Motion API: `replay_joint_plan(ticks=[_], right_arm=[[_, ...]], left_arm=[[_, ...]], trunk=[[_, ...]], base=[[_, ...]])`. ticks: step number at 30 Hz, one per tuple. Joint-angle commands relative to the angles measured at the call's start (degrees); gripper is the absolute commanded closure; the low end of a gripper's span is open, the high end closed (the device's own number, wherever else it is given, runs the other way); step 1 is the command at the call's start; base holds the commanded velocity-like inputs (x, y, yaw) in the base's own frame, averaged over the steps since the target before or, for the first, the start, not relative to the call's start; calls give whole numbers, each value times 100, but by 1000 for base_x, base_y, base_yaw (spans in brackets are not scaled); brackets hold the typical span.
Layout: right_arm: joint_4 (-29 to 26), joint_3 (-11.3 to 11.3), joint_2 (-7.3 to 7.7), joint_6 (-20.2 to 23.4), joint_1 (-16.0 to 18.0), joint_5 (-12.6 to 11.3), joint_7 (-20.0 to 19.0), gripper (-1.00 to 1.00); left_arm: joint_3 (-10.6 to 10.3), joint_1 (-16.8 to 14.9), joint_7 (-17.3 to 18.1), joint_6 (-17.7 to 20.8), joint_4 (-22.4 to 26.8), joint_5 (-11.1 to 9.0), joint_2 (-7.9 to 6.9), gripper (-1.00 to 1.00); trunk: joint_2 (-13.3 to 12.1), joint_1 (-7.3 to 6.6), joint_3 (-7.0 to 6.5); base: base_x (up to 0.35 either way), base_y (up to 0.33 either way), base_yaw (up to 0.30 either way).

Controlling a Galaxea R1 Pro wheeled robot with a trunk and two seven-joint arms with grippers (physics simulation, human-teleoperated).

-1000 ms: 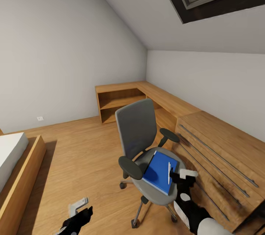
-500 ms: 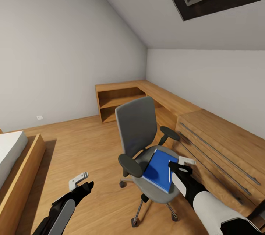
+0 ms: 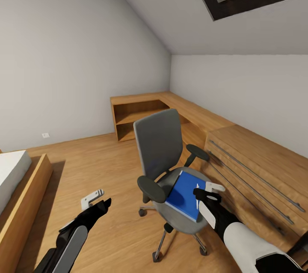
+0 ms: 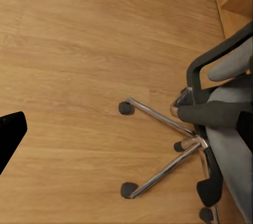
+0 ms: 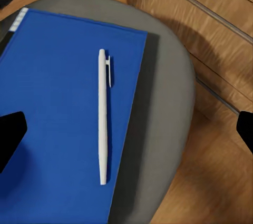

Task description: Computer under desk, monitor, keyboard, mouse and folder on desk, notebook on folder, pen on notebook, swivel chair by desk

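Observation:
The grey swivel chair (image 3: 158, 149) stands mid-room, and the bright blue folder (image 3: 183, 191) lies flat on its seat. A whitish pen (image 5: 103, 116) rests on the folder (image 5: 52, 103). A dark strip runs along the folder's edge; I cannot tell whether it is the notebook. My right gripper (image 3: 207, 191) hovers open just above the folder's near corner, its fingertips wide apart on either side of the pen (image 5: 126, 132). My left gripper (image 3: 96, 200) is open over bare floor, left of the chair. Desk, monitor, computer, keyboard and mouse are out of view.
A light wooden shelf bench (image 3: 141, 112) runs along the far walls. A wooden drawer unit (image 3: 256, 166) stands close to the chair's right. A bed frame (image 3: 25, 196) is at the left. The chair's chrome base (image 4: 163, 145) spreads over the floor.
Both arms have come up and forward. The left gripper rose beside the chair and the right gripper moved up over the folder's near corner. Chair, folder and pen stayed put.

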State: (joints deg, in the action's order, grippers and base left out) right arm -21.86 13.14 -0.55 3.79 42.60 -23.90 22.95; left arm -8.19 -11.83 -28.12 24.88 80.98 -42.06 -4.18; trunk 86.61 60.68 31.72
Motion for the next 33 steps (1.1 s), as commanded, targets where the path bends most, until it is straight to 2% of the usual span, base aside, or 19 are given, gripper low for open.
replay_joint_plan(ticks=[1,7,33], right_arm=[[-11,49,8,42,3,-21,32,-100],[-11,49,27,71,2,-19,-21,-100],[6,44,40,87,2,-18,-87,-100]], left_arm=[[-34,0,-63,1,25,-51,-7,-100],[-112,12,-85,-12,78,-33,-12,-100],[-129,14,-89,-18,19,-8,-4,-100]], trunk=[[45,22,25],[286,154,132],[1328,725,599]], base=[[0,0,0],[0,0,0],[0,0,0]])
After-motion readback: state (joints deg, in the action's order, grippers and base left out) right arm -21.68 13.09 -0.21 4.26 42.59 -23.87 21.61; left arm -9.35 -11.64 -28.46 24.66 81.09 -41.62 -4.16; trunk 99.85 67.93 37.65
